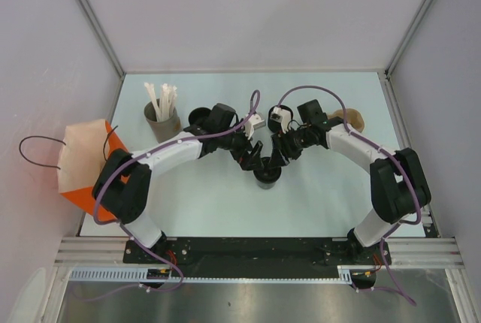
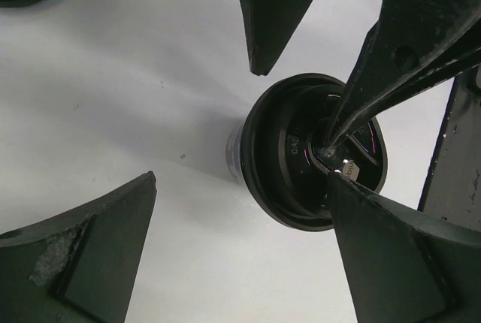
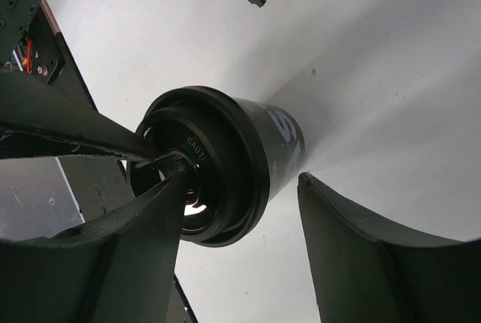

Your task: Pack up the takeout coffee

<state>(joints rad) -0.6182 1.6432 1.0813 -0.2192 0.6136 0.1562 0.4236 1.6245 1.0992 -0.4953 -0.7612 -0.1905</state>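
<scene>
The small black tapered takeout coffee cup stands upright on the white table, about mid-table and a little toward the arm bases. Its long axis is vertical and its black round plastic lid is on. In the top view the 2 grippers meet just above it, the right gripper at the cup's 1 o'clock and the left gripper at its 11 o'clock.

Both are about equally near, but the right one is the better placed. In its wrist view 1 finger lies across the lid and the other stands just beside the outer wall at 3 o'clock, so the rim sits between them. Its jaws are partly apart, and whether the inner finger touches the lid cannot be told. The left gripper is spread wide and released, holding nothing. 1 of its fingertips hangs over the lid's centre and the other is well apart from the cup at 8 o'clock.

Each arm rises from its base to a raised elbow at the table's side, with the forearm reaching inward and the wrist pitched down.

Farther out, a grey cup of white straws stands at the coffee's 10 o'clock. An orange and tan paper bag hangs off the table's edge at 9 o'clock. The grip probably turns on squaring the right jaws across the cup's wall.
</scene>
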